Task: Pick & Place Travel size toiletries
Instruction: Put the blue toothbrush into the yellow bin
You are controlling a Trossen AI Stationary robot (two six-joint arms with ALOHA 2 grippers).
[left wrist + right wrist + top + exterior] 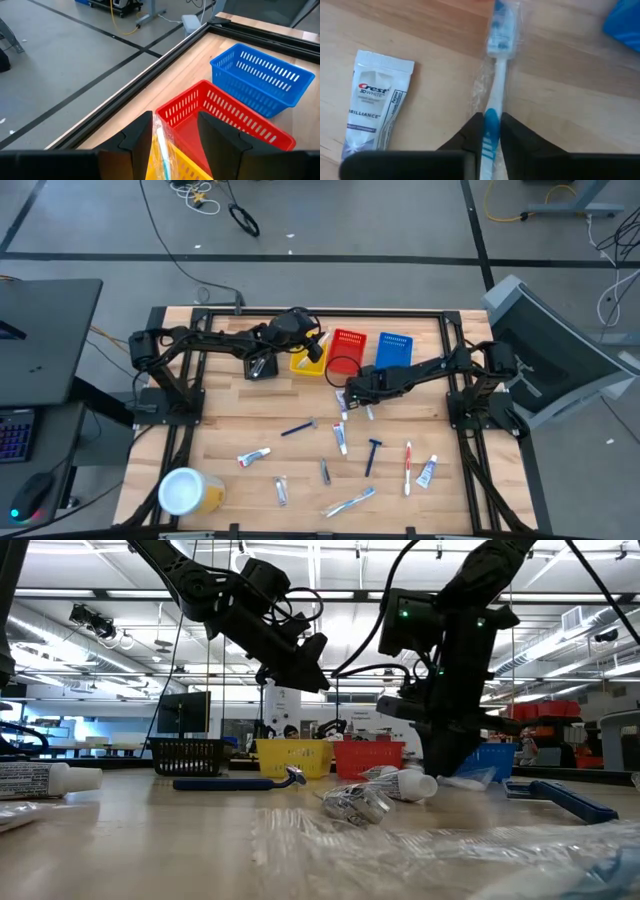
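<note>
The right gripper point(490, 131) is pinching a wrapped toothbrush point(497, 75) by its handle, fingers clamped against both sides while the brush is lying flat on the table point(470, 480), its bristle end pointing away; a white toothpaste tube point(375, 107) is resting just beside it. In the high view this gripper point(345, 402) is sitting near the middle of the table, just in front of the red basket point(347, 346). The left gripper point(172, 145) is hovering over the yellow basket point(308, 361) with a clear-wrapped slim item point(161, 150) standing between its fingers, which are set apart around it; I cannot tell whether they are gripping it or letting it go. The blue basket point(393, 350) is looking empty from the left wrist view. Judging by the layout, the job is barely underway: most toiletries are lying scattered on the near half of the table, among them a blue razor point(373, 454), another tube point(254, 456) and a second toothbrush point(408, 464), all waiting to be sorted.
</note>
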